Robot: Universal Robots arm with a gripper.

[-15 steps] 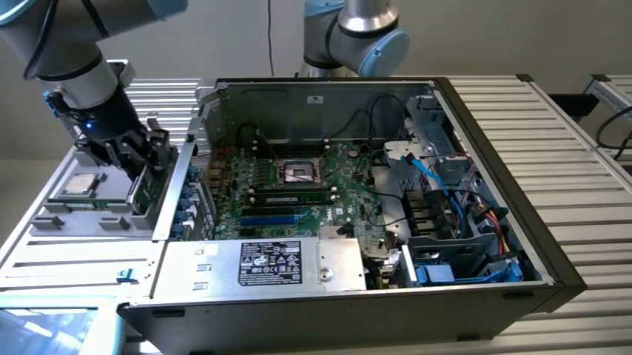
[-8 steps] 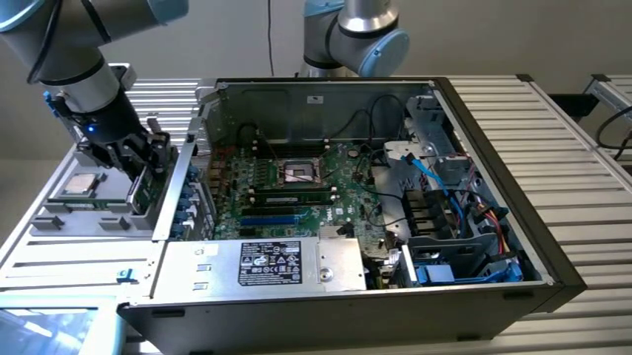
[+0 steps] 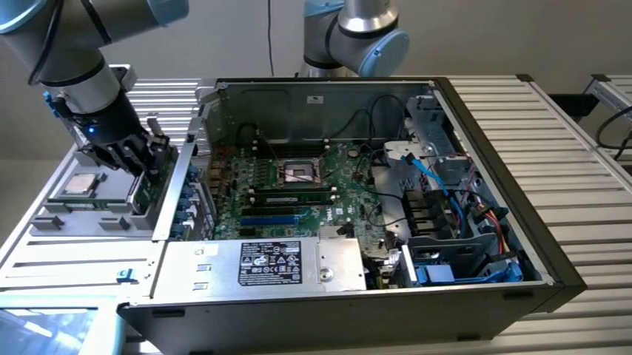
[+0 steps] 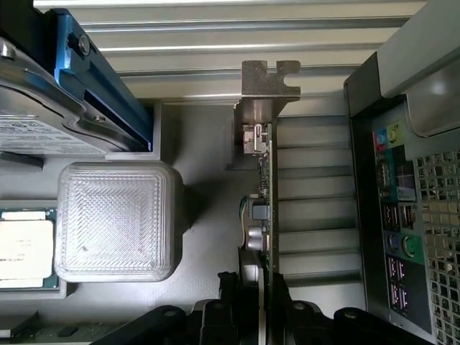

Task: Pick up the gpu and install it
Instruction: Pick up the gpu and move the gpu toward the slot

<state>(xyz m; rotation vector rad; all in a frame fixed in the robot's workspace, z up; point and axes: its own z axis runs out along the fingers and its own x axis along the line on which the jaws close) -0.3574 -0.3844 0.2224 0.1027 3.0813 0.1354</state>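
We see gripper (image 4: 260, 284) closing on the gpu (image 4: 263, 180), which stands on edge in parts tray (image 3: 59, 223) beside pc case (image 3: 493, 118), not lifted afaict, so grasp, lift & install into mobo (image 3: 296, 185) left.

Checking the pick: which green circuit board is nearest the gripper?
The upright green card with silver bracket, at the gripper; the large green motherboard lies inside the black case.
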